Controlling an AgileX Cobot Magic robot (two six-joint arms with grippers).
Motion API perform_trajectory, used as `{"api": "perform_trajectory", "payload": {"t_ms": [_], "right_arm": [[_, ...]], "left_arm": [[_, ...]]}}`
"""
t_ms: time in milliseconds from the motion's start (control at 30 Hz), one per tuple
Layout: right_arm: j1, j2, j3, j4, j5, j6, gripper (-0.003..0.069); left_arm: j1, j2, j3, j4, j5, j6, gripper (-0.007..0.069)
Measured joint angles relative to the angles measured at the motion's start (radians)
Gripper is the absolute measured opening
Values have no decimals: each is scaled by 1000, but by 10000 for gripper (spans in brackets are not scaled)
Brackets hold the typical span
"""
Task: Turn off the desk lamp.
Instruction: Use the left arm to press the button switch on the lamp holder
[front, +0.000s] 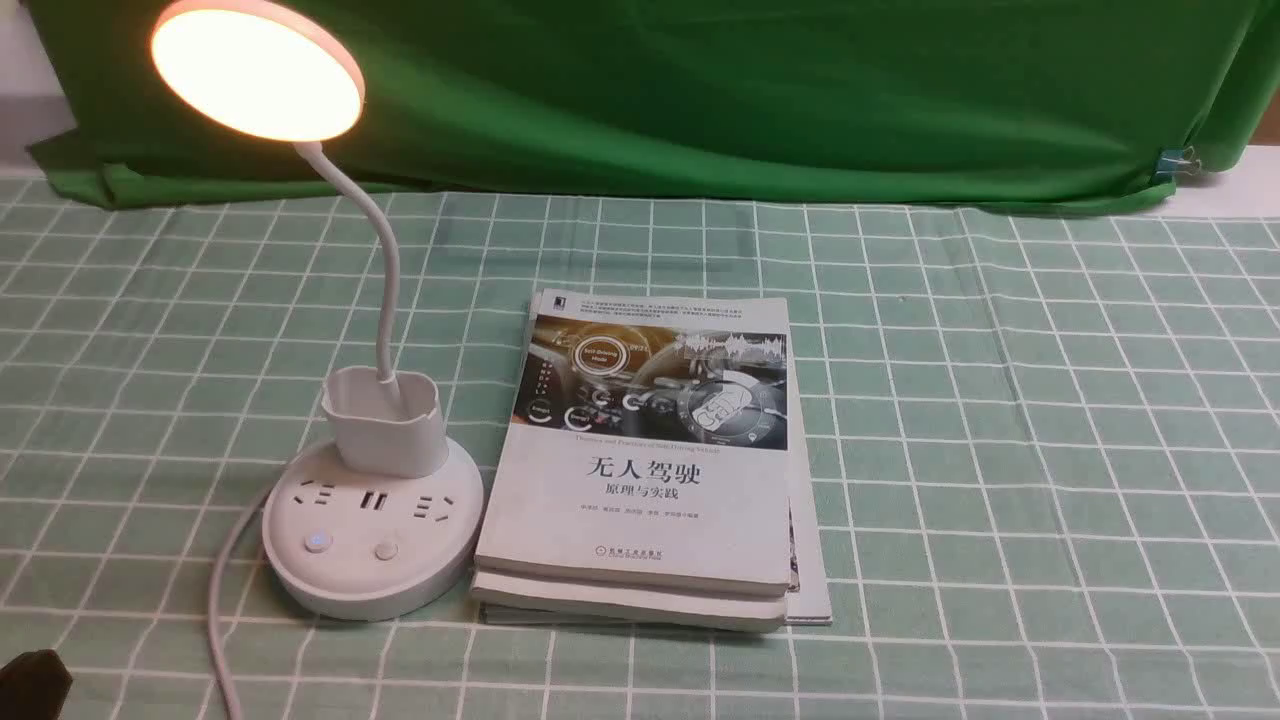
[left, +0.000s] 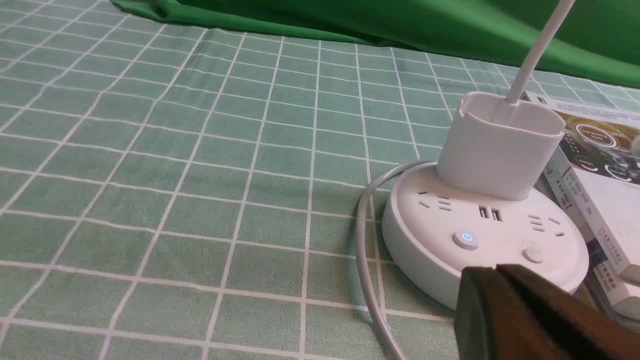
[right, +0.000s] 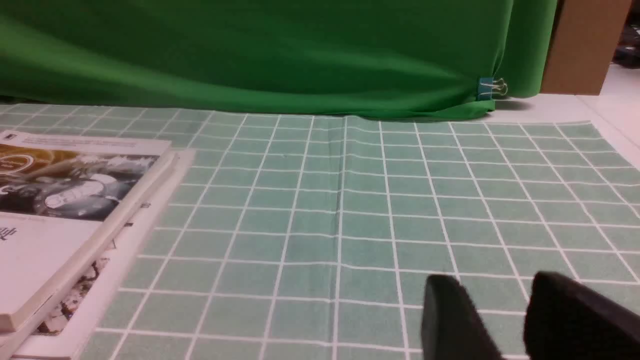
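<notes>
The white desk lamp (front: 372, 530) stands on the left of the checked cloth, its round disc head (front: 257, 68) lit. Its base carries sockets, a blue-lit button (front: 318, 542) and a plain button (front: 386, 549), behind them a cup holder (front: 383, 420). In the left wrist view the base (left: 480, 235) lies just beyond my left gripper (left: 496, 268), whose jaws are shut and empty; the lit button (left: 465, 239) is a little beyond its tip. Only a dark tip (front: 30, 680) of the left gripper shows in the front view. My right gripper (right: 495, 285) is open and empty over bare cloth.
A stack of books (front: 650, 460) lies right beside the lamp base, also in the right wrist view (right: 65, 210). The lamp's white cable (front: 225, 600) runs from the base toward the front edge. A green cloth backdrop (front: 700, 90) closes the far side.
</notes>
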Motion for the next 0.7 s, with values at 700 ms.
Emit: {"api": "perform_trajectory", "payload": {"t_ms": [700], "right_arm": [[0, 0, 0, 0, 0, 0, 242]], "left_arm": [[0, 0, 0, -364, -158, -95, 1]]}}
